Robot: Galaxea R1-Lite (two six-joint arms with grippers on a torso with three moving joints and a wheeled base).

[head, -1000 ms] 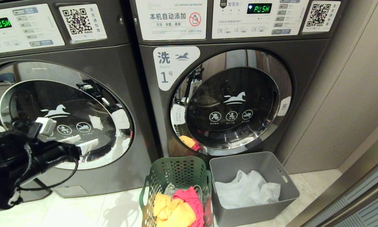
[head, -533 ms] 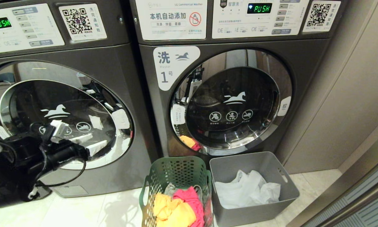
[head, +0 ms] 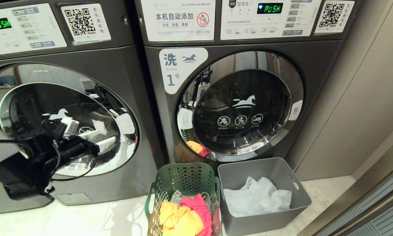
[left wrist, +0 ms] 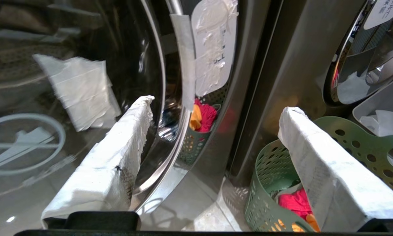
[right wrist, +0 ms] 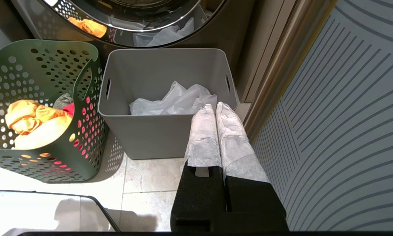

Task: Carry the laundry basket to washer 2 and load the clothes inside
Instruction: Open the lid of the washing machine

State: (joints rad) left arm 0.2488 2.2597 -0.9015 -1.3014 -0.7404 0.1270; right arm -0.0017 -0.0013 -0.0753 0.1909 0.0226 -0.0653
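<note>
- left claw (head: pixel 94 139) wide open, empty, at left washer door (head: pixel 68 127)
- right claw (right wrist: pixel 215 109) shut, empty, parked in front of grey bin (right wrist: pixel 117 131)
- green laundry basket (head: pixel 183 178) on floor between washers; looks light, rigid; grab side handle
- clothes (head: pixel 186 216) soft, floppy

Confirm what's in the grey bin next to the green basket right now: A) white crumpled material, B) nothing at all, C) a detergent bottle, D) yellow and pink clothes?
A. The grey bin holds only white crumpled material; the yellow and pink clothes sit in the green basket beside it, both on the floor below the washer marked 1.
</note>
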